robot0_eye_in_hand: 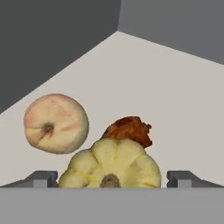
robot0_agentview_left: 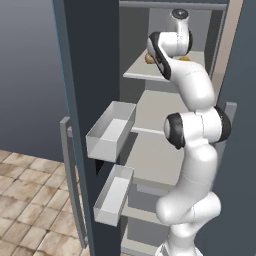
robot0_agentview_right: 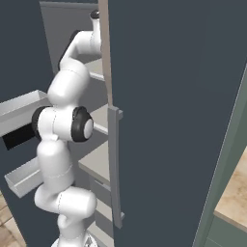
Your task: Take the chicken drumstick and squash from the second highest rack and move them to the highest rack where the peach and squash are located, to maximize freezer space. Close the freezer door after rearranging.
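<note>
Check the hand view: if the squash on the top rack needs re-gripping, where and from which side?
Probably across the ribbed flanks of the squash, coming straight on, as the open pincer already brackets it. Its stem end faces the camera and the sides bulge evenly. The drumstick sits close behind and the peach off to one side, so don't push deep.

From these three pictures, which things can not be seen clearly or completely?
- Squash, hand view: its lower part is hidden behind the grey gripper body.
- Chicken drumstick, hand view: mostly hidden behind the squash.
- Second squash: I cannot find it beside the peach.
- Top rack, left base view: the arm covers most of what lies on it.
</note>
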